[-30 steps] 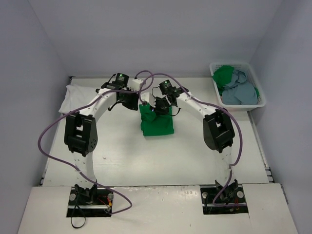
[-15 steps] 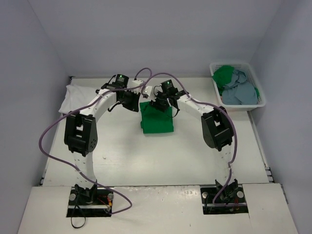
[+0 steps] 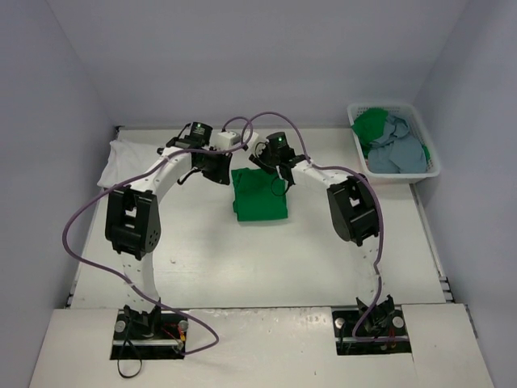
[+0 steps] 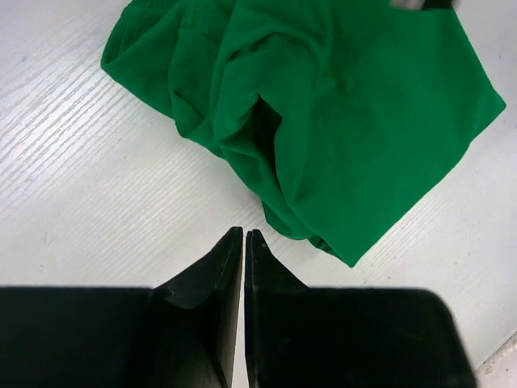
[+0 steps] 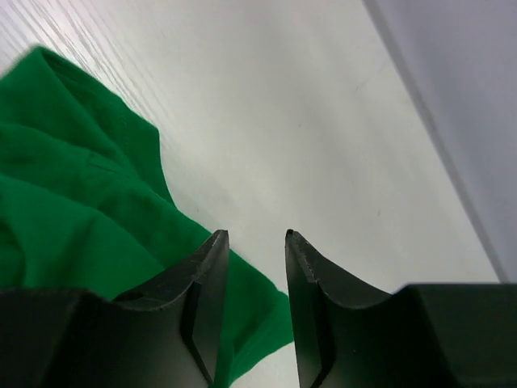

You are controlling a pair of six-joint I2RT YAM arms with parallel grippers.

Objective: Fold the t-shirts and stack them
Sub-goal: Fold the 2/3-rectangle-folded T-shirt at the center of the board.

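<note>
A bright green t-shirt (image 3: 260, 196) lies folded into a rough rectangle at mid-table. In the left wrist view the green t-shirt (image 4: 347, 113) shows bunched layers along its near edge. My left gripper (image 3: 224, 178) hovers just off the shirt's left back corner, and my left gripper (image 4: 244, 233) is shut with nothing in it. My right gripper (image 3: 258, 166) is over the shirt's back edge. In its own view my right gripper (image 5: 257, 235) is open and empty, above a corner of the green t-shirt (image 5: 73, 202).
A white t-shirt (image 3: 121, 158) lies flat at the back left of the table. A white slotted basket (image 3: 432, 158) at the back right holds another green shirt (image 3: 370, 125) and a blue-grey shirt (image 3: 400, 149). Side walls stand close on both sides.
My right gripper opened, let go of the green shirt's top layer and drew back towards the far edge. The shirt settled flat. My left arm stayed put.
</note>
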